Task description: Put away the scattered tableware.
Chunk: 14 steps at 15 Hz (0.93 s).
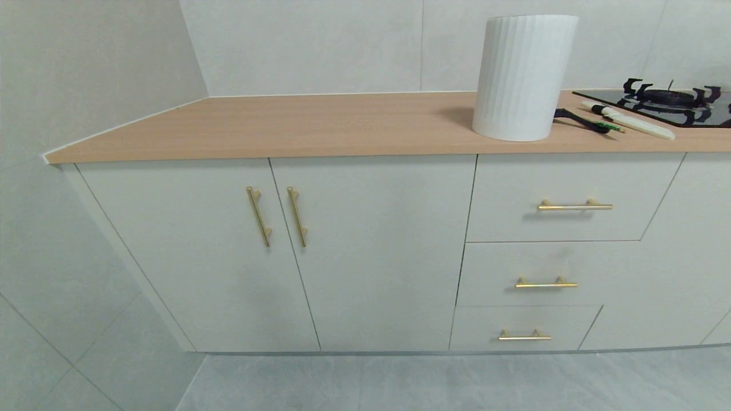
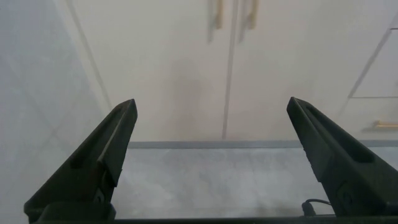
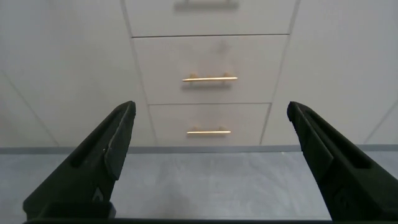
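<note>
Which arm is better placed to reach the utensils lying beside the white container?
Right, probably. The utensils lie at the right end of the counter, near the stove, and the right gripper faces the drawers below them; the left gripper faces the cabinet doors farther left.

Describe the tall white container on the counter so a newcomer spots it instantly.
Start at the wooden countertop above the white cabinets. Toward its right, just left of the black gas hob, stands the container. It is the only tall, ribbed white cylinder; the utensils beside it lie flat.
</note>
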{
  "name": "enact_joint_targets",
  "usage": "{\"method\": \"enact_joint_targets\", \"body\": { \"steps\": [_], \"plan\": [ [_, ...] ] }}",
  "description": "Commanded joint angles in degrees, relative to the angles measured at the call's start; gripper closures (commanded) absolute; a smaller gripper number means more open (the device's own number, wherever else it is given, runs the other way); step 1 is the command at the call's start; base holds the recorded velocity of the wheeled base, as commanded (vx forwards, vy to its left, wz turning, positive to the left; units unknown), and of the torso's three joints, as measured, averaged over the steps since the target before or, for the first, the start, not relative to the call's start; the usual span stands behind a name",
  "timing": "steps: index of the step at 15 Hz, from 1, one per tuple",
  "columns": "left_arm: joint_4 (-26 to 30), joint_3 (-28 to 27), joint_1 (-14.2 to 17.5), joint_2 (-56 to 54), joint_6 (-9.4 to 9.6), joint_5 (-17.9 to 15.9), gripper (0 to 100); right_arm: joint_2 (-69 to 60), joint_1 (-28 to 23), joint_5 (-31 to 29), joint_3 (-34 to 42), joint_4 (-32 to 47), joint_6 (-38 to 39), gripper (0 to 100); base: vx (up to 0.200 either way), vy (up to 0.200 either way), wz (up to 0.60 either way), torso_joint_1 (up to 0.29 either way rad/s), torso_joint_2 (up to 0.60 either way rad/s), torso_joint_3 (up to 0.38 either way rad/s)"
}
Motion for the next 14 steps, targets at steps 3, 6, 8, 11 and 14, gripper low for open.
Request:
{"method": "enact_joint_targets", "body": {
  "steps": [3,6,8,11,14],
  "plan": [
    [-0.01,0.0,0.02,0.07,-0.01,0.0,0,0.1,0.01,-0.02,0.0,0.01,0.02,0,0.0,-0.2,0.0,0.001,0.0,0.001],
    [-0.01,0.0,0.02,0.07,0.08,0.0,0,0.1,0.01,-0.02,0.0,0.01,0.02,0,0.0,-0.2,0.0,0.004,0.0,0.001],
    [-0.01,0.0,0.02,0.07,0.08,0.0,0,0.1,0.01,-0.02,0.0,0.01,0.02,0,0.0,0.0,0.0,0.0,0.0,0.0],
    [-0.01,0.0,0.02,0.07,0.08,0.0,0,0.1,0.01,-0.02,0.0,0.01,0.02,0,0.0,0.0,0.0,0.0,0.0,0.0],
    [-0.01,0.0,0.02,0.07,0.08,0.0,0,0.1,0.01,-0.02,0.0,0.01,0.02,0,0.0,0.0,0.0,0.0,0.0,0.0]
  ]
}}
